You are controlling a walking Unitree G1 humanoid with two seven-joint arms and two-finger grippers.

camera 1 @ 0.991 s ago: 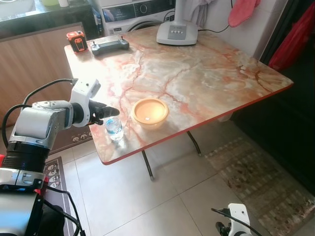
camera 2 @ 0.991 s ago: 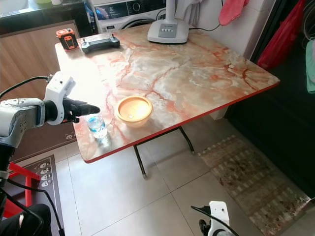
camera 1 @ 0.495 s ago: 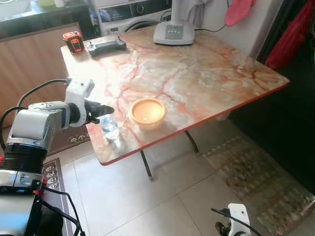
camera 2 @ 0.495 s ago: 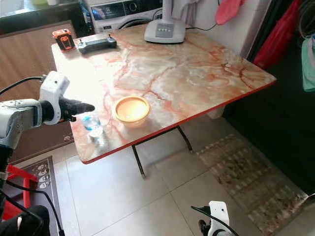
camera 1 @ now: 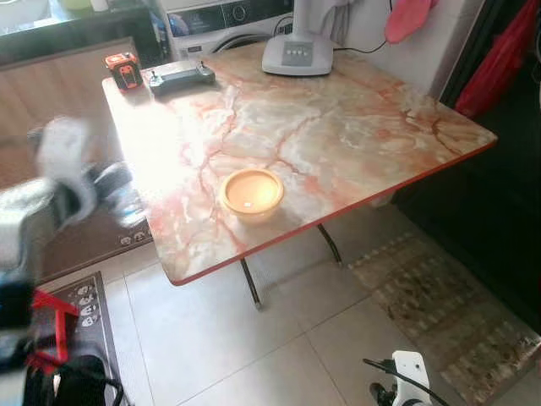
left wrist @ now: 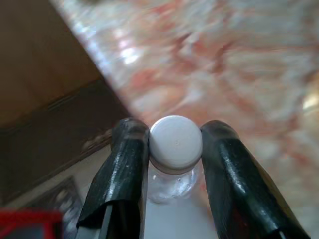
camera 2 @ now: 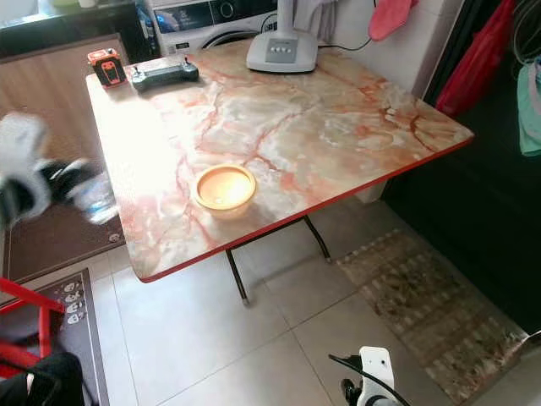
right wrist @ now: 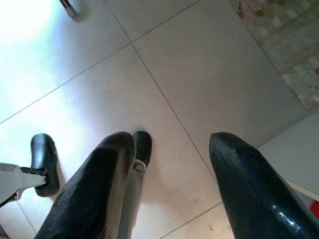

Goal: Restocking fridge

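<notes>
Early stage — the left gripper is clamped on the neck of a small clear plastic water bottle with a white cap, held off the left edge of the pink-veined marble table; carrying and stocking it are left. On the table: orange plastic bowl, black controller, white fan base. Right gripper hangs idle over grey floor tiles, fingers apart.
</notes>
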